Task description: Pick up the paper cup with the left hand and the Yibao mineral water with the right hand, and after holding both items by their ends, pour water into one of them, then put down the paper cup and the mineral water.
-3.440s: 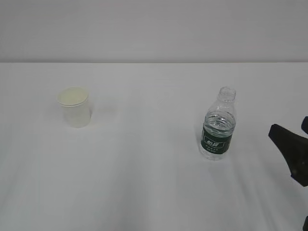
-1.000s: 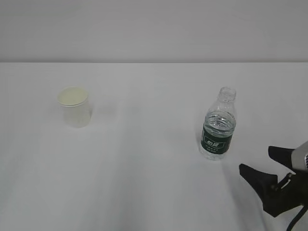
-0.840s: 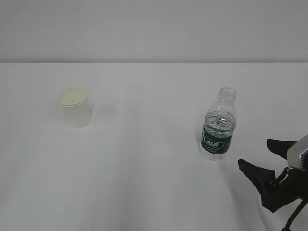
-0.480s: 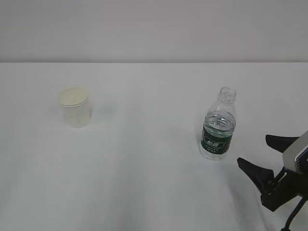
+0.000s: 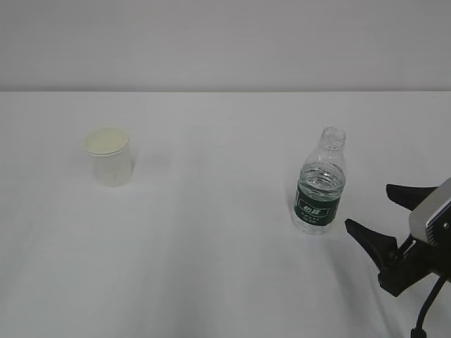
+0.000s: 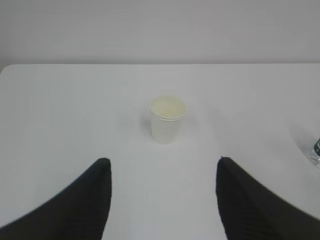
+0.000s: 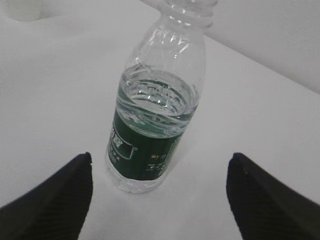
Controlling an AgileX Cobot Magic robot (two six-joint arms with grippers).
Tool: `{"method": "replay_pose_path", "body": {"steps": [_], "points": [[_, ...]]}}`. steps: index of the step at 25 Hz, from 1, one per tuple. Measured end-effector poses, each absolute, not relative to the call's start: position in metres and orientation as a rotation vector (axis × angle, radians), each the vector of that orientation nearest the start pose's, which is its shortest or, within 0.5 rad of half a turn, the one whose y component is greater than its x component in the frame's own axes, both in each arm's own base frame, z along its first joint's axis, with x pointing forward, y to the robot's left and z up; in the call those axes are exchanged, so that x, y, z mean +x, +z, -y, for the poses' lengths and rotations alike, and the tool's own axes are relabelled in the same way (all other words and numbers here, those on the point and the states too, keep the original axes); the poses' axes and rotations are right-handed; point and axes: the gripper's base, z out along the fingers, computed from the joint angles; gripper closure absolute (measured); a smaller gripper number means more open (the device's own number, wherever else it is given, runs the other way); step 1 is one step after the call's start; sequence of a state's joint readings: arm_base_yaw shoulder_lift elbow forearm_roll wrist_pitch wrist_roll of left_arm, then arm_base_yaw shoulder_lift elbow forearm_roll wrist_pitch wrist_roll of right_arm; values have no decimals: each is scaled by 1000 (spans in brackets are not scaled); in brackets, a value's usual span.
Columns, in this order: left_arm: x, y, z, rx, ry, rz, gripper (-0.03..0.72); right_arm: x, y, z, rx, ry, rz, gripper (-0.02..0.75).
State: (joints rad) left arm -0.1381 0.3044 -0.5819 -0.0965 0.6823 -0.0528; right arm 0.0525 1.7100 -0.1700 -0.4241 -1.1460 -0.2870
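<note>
One bottle (image 5: 319, 184), one cup (image 5: 109, 156), two grippers, all on a white table (image 5: 211, 267). Bottle label: dark green band with white writing, a boxed logo and some small print under it, too blurred for me to read any characters in either view. Bottle is capless, upright, part full, water line sitting just above the label. It stands dead ahead of my right gripper (image 7: 160, 175), between the lines of the two fingertips (image 7: 75, 172) but still out in front of them, not touching. Right jaws spread wide, nothing in them. In the exterior view that gripper (image 5: 377, 215) sits low at the bottle's right, tips pointing toward it, near but apart. Cup: plain white, no print visible, cream inside, upright. It is straight ahead of my left gripper (image 6: 162, 172), centred between the two fingers (image 6: 95, 185), well out from them. Left jaws also spread, empty. From the left wrist a sliver of the bottle (image 6: 315, 150) shows at the far right edge. Left gripper does not show in the exterior view. Cup and bottle stand well apart.
</note>
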Motion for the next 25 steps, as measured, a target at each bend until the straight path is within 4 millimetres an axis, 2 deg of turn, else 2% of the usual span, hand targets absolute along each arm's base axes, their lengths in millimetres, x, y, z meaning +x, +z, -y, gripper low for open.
{"method": "replay_pose_path", "body": {"steps": [6, 15, 25], "points": [[54, 328, 13, 50, -240, -1871, 216, 207, 121, -45, -700, 108, -1758, 103], [54, 328, 13, 50, -240, -1870, 216, 216, 107, -48, -690, 188, -1815, 104], [54, 328, 13, 50, -238, -1869, 216, 232, 111, -50, -655, 219, -1788, 104]]}}
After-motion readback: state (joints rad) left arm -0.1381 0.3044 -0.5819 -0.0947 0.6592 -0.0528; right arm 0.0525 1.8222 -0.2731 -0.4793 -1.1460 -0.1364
